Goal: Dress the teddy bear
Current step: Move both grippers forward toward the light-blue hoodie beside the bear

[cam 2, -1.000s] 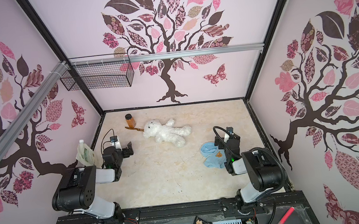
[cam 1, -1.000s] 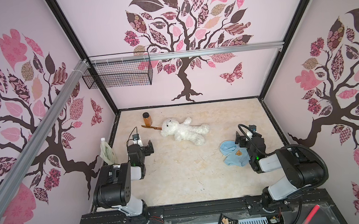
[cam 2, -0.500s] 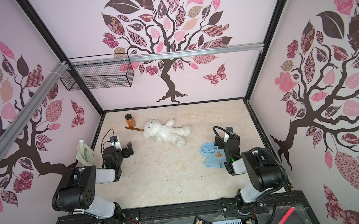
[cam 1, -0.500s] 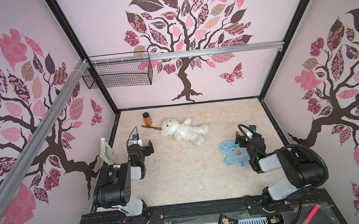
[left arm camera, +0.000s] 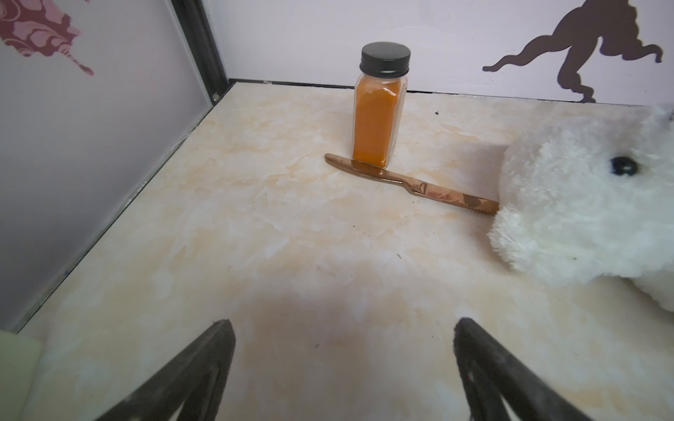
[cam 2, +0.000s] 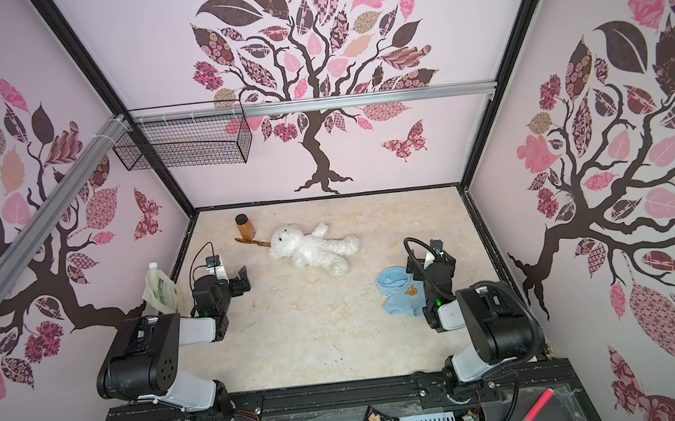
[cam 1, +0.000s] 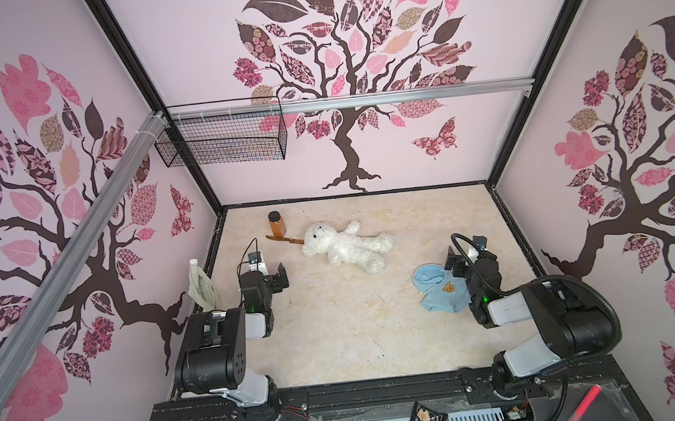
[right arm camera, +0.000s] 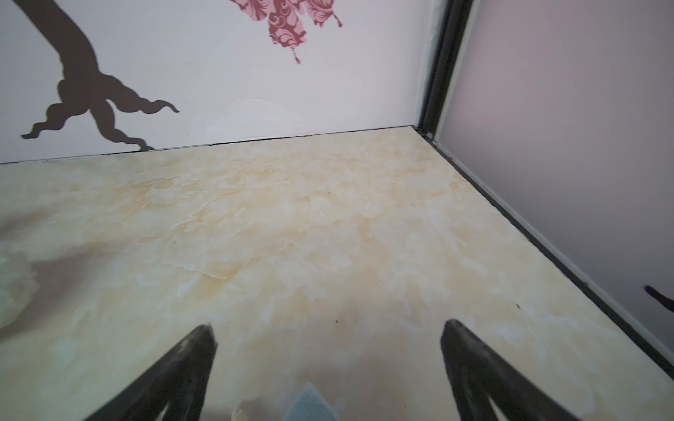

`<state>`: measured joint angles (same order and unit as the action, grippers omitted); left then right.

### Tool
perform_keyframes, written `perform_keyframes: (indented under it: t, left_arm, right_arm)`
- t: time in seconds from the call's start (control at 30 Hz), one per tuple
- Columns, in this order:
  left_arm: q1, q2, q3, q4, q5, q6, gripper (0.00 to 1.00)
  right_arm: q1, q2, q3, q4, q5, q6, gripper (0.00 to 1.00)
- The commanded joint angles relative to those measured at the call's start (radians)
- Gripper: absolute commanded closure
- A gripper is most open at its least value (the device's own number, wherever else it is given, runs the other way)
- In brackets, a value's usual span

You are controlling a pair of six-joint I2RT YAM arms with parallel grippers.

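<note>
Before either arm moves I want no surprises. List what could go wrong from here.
1. The knife has its blade tip against the head of the teddy bear, and the jar stands upright right by the handle. Dragging the bear could shove the knife and tip the jar.
2. The shirt lies spread out flat, partly under the right arm. The open right gripper may pinch both layers together.
</note>
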<state>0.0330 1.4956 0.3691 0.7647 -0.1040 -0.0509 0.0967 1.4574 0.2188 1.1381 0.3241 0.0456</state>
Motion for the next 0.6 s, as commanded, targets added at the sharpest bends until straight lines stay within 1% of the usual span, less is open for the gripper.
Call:
perform_keyframes:
  t: [0.0, 0.03, 0.07, 0.1, 0.13, 0.17, 0.2, 0.27, 0.3, 0.33, 0.4, 0.47, 0.57]
  left_arm:
    - [0.003, -0.143, 0.085, -0.208, -0.171, -0.091, 0.03]
    - [0.005, -0.173, 0.113, -0.291, -0.225, -0.141, 0.03]
    - [0.005, -0.191, 0.145, -0.366, -0.29, -0.217, 0.03]
    - [0.008, -0.198, 0.178, -0.441, -0.331, -0.296, 0.03]
    - [0.009, -0.2, 0.212, -0.521, -0.321, -0.338, 0.03]
    - [0.009, -0.195, 0.238, -0.57, -0.267, -0.358, 0.03]
    - [0.009, -0.192, 0.246, -0.578, -0.176, -0.373, 0.04]
    - [0.001, -0.191, 0.222, -0.516, 0.008, -0.429, 0.06]
    - [-0.018, -0.193, 0.208, -0.481, 0.069, -0.471, 0.07]
    - [-0.053, -0.196, 0.205, -0.47, 0.099, -0.507, 0.07]
    - [-0.15, -0.205, 0.224, -0.498, 0.114, -0.538, 0.07]
    - [-0.24, -0.213, 0.256, -0.554, 0.133, -0.591, 0.07]
    - [-0.357, -0.243, 0.277, -0.594, 0.189, -0.642, 0.08]
  right_arm:
    - [-0.001, -0.224, 0.046, -0.189, 0.215, 0.163, 0.0]
    - [-0.003, -0.28, 0.074, -0.283, 0.232, 0.212, 0.0]
    - [-0.005, -0.328, 0.111, -0.385, 0.23, 0.256, 0.0]
    - [-0.004, -0.365, 0.142, -0.475, 0.218, 0.303, 0.0]
    - [-0.005, -0.387, 0.161, -0.535, 0.202, 0.341, 0.0]
    - [-0.005, -0.405, 0.182, -0.59, 0.165, 0.364, 0.0]
    - [-0.004, -0.419, 0.206, -0.66, 0.118, 0.396, 0.0]
    - [-0.003, -0.427, 0.244, -0.79, 0.042, 0.458, 0.0]
    - [-0.002, -0.425, 0.257, -0.852, -0.006, 0.473, 0.0]
    - [0.005, -0.424, 0.264, -0.911, -0.04, 0.49, 0.0]
    - [0.02, -0.423, 0.26, -0.995, -0.102, 0.505, 0.02]
    - [0.042, -0.425, 0.254, -1.08, -0.15, 0.503, 0.06]
    - [0.069, -0.416, 0.234, -1.137, -0.235, 0.488, 0.16]
